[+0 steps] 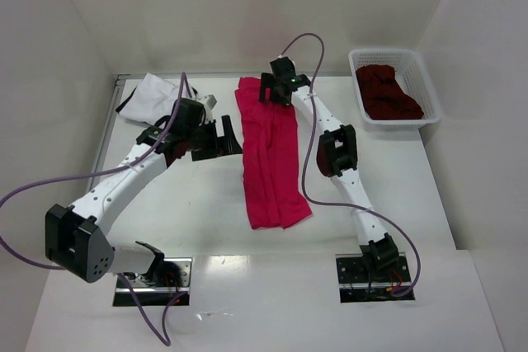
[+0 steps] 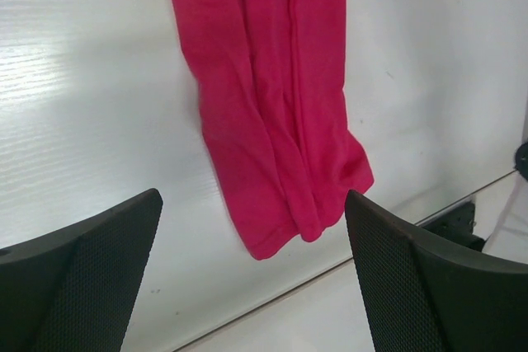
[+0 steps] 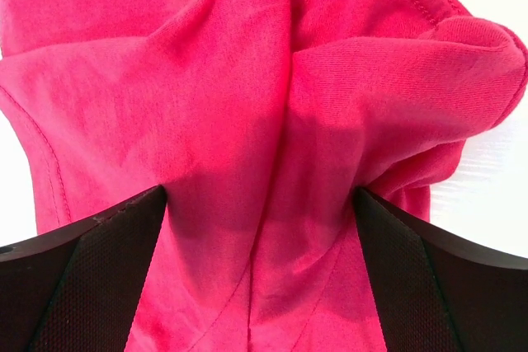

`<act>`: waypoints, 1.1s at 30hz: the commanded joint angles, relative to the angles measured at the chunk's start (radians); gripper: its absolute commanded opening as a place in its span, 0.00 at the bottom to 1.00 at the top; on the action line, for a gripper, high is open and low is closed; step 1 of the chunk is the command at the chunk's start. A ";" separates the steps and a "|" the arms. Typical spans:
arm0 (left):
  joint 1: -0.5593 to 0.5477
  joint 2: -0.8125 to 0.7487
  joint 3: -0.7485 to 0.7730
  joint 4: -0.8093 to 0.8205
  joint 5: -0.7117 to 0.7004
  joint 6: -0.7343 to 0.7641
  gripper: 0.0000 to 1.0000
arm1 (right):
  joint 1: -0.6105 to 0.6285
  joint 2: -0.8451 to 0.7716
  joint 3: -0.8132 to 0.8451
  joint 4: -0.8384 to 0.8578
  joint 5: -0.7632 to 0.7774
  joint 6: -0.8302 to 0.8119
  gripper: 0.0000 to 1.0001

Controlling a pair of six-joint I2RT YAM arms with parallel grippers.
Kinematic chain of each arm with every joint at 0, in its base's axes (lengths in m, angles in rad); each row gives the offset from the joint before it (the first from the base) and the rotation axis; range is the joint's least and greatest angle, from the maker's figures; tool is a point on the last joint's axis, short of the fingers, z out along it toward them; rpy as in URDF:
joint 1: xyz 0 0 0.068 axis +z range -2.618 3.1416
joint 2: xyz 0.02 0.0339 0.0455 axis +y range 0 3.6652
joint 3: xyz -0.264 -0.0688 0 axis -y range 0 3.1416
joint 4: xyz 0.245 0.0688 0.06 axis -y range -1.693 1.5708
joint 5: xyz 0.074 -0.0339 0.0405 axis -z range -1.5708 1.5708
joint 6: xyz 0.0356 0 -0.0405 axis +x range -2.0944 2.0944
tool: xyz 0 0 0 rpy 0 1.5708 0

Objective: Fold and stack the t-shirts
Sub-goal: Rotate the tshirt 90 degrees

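Observation:
The crimson-red t-shirt [image 1: 270, 154] lies folded lengthwise as a long strip in the middle of the table. My right gripper [image 1: 278, 88] is at its far end. In the right wrist view [image 3: 260, 195] the jaws stand wide open, with bunched red cloth [image 3: 247, 105] between them. My left gripper [image 1: 218, 141] is open and empty, just left of the strip. The left wrist view [image 2: 252, 199] shows the strip's near end [image 2: 280, 121] ahead of it. The white t-shirt with dark trim [image 1: 153, 93] lies folded at the back left. The dark maroon t-shirt [image 1: 386, 91] lies in the basket.
A white plastic lattice basket [image 1: 396, 122] stands at the back right of the table. White walls enclose the table at the back and on both sides. The arm bases are at the near edge.

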 commanded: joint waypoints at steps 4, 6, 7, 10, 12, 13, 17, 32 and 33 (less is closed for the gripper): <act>-0.038 0.029 -0.050 0.044 0.000 0.018 0.99 | -0.030 -0.061 -0.030 -0.092 0.000 -0.006 1.00; -0.067 0.038 -0.072 0.071 0.012 -0.008 0.99 | -0.030 -0.142 -0.097 -0.053 -0.029 -0.020 1.00; -0.079 0.038 -0.083 0.082 0.012 -0.017 0.99 | -0.030 -0.191 -0.192 0.011 -0.040 -0.020 1.00; -0.133 0.060 -0.122 0.117 0.003 -0.061 0.99 | -0.030 -0.426 -0.423 0.127 -0.089 -0.020 1.00; -0.176 0.070 -0.152 0.145 -0.009 -0.087 0.99 | -0.030 -0.589 -0.527 0.199 -0.100 0.002 1.00; -0.193 0.081 -0.152 0.154 -0.009 -0.112 0.99 | -0.030 -0.636 -0.632 0.214 -0.112 0.002 1.00; -0.277 0.107 -0.198 0.200 -0.069 -0.190 0.99 | -0.030 -0.865 -0.958 0.306 -0.091 0.022 1.00; -0.391 0.081 -0.359 0.312 -0.118 -0.380 0.99 | 0.051 -1.423 -1.832 0.468 -0.218 0.267 0.98; -0.403 0.090 -0.359 0.326 -0.106 -0.381 0.98 | 0.051 -1.443 -1.857 0.468 -0.229 0.293 0.97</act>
